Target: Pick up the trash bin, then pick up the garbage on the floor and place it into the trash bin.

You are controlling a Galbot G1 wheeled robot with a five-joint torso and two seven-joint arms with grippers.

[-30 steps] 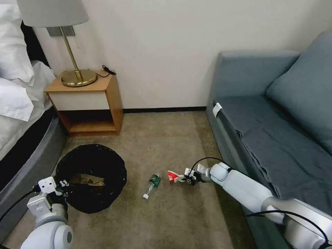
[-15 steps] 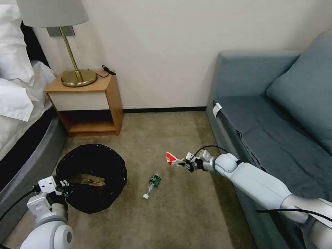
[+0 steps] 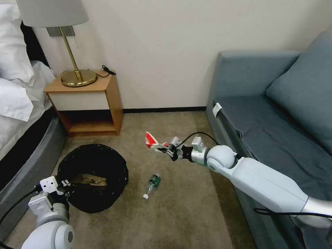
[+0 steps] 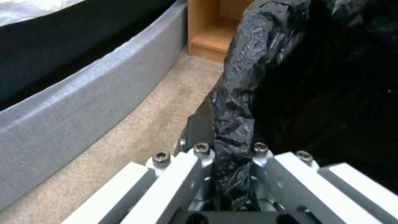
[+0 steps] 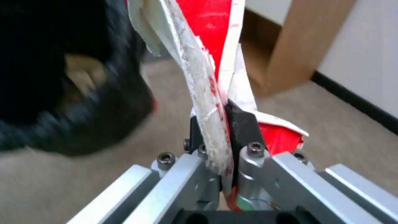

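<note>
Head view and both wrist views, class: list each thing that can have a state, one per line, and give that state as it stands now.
Trash bin: upright, held off the carpet, open, brown litter inside.
Left gripper: shut on the bin's black liner at the rim.
Right gripper: shut on the packet, raised above the floor.
Red-and-white packet: crumpled, held in the air.
Clear bottle: lying on the carpet, capped.
Lamp: upright on the nightstand.
</note>
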